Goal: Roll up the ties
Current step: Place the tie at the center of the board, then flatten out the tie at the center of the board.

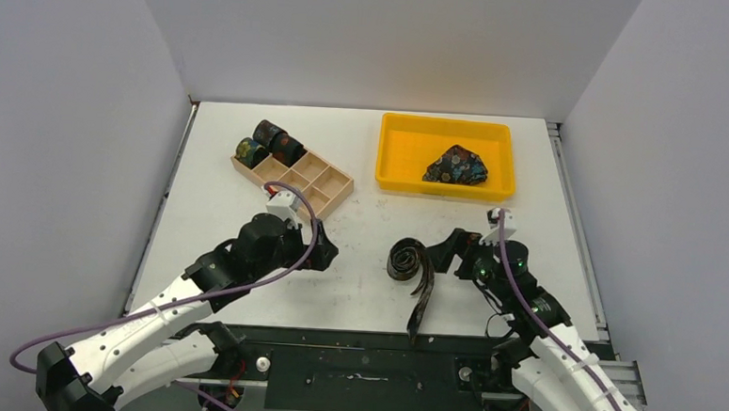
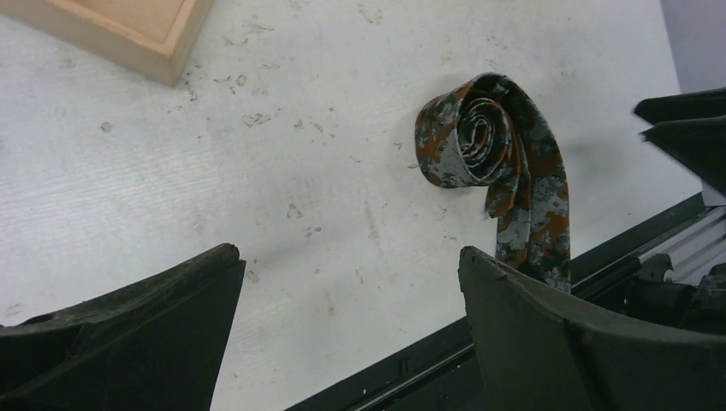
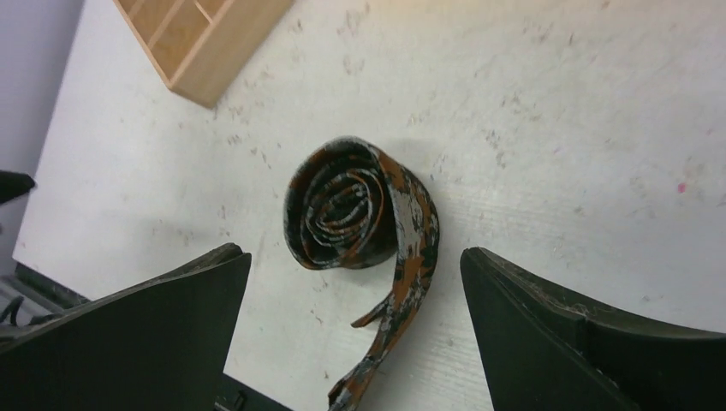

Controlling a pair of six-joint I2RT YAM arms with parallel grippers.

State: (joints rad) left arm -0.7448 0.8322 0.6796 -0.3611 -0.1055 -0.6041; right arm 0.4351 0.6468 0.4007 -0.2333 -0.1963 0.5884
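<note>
A brown-rust speckled tie (image 1: 405, 259) lies partly rolled on the table; its loose tail (image 1: 420, 307) runs toward the near edge. It also shows in the left wrist view (image 2: 479, 133) and the right wrist view (image 3: 351, 210). My right gripper (image 1: 445, 254) is open just right of the roll, apart from it. My left gripper (image 1: 325, 253) is open and empty, left of the roll. Three rolled ties (image 1: 270, 144) sit in the wooden box (image 1: 329, 189). A blue floral tie (image 1: 457, 166) lies bunched in the yellow tray (image 1: 392, 146).
The wooden box stands at the back left, its corner also in the left wrist view (image 2: 128, 34) and the right wrist view (image 3: 205, 51). The yellow tray is at the back right. The table's dark front rail (image 1: 363, 342) runs under the tie's tail.
</note>
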